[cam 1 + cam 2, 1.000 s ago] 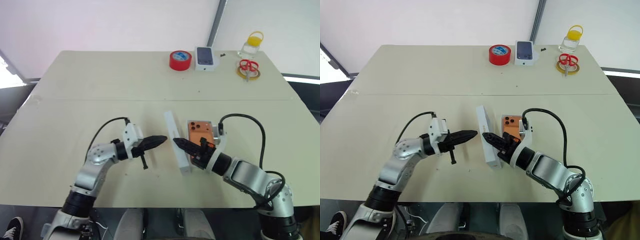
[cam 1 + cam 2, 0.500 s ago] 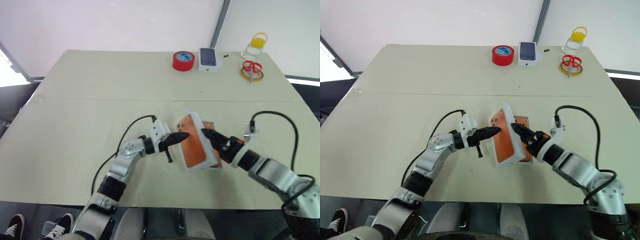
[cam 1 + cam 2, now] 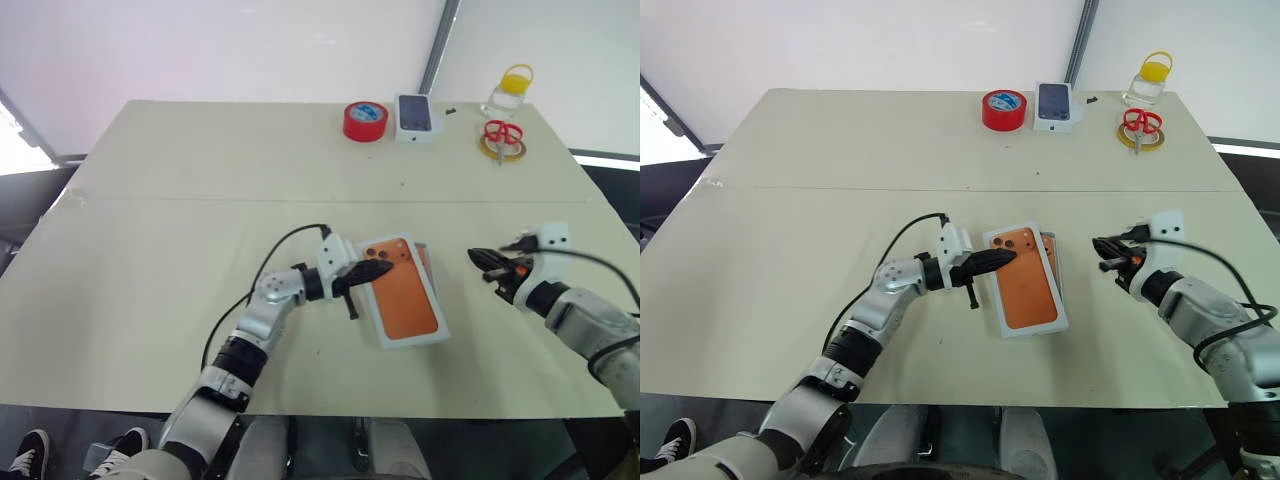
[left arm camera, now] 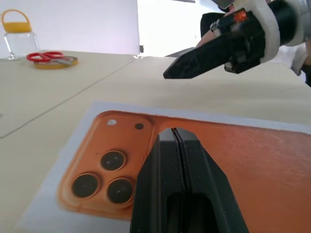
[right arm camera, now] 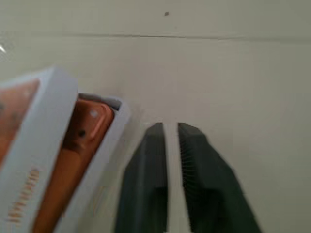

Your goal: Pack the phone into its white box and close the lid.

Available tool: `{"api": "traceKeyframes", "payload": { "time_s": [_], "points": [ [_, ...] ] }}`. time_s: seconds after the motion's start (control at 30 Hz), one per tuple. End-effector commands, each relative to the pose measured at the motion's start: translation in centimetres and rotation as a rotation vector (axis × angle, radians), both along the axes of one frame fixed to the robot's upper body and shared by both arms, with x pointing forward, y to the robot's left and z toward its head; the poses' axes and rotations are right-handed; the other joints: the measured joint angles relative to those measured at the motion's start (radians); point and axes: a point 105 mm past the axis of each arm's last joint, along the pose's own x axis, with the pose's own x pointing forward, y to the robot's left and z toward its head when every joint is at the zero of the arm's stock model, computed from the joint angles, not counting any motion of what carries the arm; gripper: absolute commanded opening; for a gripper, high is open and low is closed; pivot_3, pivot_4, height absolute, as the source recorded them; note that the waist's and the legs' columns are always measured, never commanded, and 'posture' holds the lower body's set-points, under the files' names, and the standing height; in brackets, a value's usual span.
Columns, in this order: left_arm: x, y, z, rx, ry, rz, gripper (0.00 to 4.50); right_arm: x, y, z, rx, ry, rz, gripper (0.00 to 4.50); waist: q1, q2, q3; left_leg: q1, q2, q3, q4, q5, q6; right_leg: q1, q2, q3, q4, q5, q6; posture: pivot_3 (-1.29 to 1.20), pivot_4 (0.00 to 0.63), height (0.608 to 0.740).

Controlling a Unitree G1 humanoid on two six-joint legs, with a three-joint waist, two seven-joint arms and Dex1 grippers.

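The pale beige rectangular table (image 3: 180,230) carries, toward the middle of its near edge, the shallow white cardboard box (image 5: 114,127) with the slim orange phone (image 5: 85,138) lying inside it. A white lid printed with an orange phone picture (image 3: 402,299) sits askew on top — one corner of the tray and the phone shows past its edge.

The left gripper (image 3: 378,273), its two black fingers pressed together and holding nothing, rests its tip at the lid's printed camera cluster. The right gripper (image 3: 478,259) is off to the right of the box, apart from it, fingers nearly together and empty.

Along the far edge stand a red tape roll (image 3: 363,121), a small white box picturing a dark phone (image 3: 416,116), red-handled scissors (image 3: 494,132) on a yellow ring, and a clear yellow-lidded jar (image 3: 508,91).
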Motion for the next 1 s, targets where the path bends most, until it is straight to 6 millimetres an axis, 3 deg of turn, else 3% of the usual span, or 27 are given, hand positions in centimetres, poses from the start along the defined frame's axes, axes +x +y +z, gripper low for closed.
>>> {"api": "traceKeyframes", "payload": {
  "time_s": [0.03,0.1,0.2,0.37,0.77,1.0],
  "points": [
    [-1.8,1.9,0.4,0.001,0.036,-0.049,0.00,-0.6,0.5,0.9,-0.140,-0.117,0.084,0.05,0.001,0.000,0.000,0.000,0.000,0.000,0.000,0.000,0.000,0.000,0.000,0.000,0.000,0.000,0.000,0.00,0.150,0.739],
    [-2.5,3.1,-1.0,0.054,0.066,-0.031,0.00,-1.3,1.2,0.9,-0.116,-0.129,0.137,0.05,0.002,0.000,0.000,0.000,0.000,0.000,0.000,0.000,0.000,0.000,0.000,0.000,0.000,0.000,0.000,0.00,0.150,0.739],
    [-1.9,3.9,-2.5,0.070,0.112,0.051,0.00,-2.6,2.5,0.5,-0.101,-0.104,0.251,0.05,0.009,0.001,0.001,0.000,-0.001,0.000,0.001,0.000,0.000,0.000,-0.002,0.000,0.000,0.000,-0.001,0.00,0.150,0.739],
    [-0.7,2.2,-2.6,0.008,0.158,0.080,0.00,-3.4,2.9,-0.3,-0.093,-0.058,0.322,0.05,0.025,0.000,0.001,0.001,-0.002,0.000,0.003,0.000,0.000,0.002,-0.003,0.001,0.000,-0.001,-0.003,0.00,0.150,0.739],
    [0.4,-1.4,-3.5,0.003,0.147,0.032,0.00,-3.4,3.1,-1.1,-0.062,-0.019,0.298,0.05,0.031,0.000,0.000,0.001,-0.002,0.000,0.002,0.000,0.000,0.002,-0.002,0.000,0.000,0.000,-0.002,0.00,0.150,0.739],
    [1.7,-2.0,-1.9,-0.051,0.108,0.063,0.00,-3.0,3.2,-1.1,-0.046,-0.025,0.269,0.05,0.029,0.000,0.001,0.001,-0.002,0.000,0.002,0.000,0.000,0.002,-0.002,0.000,0.000,0.001,-0.001,0.00,0.150,0.739]
  ]
}}
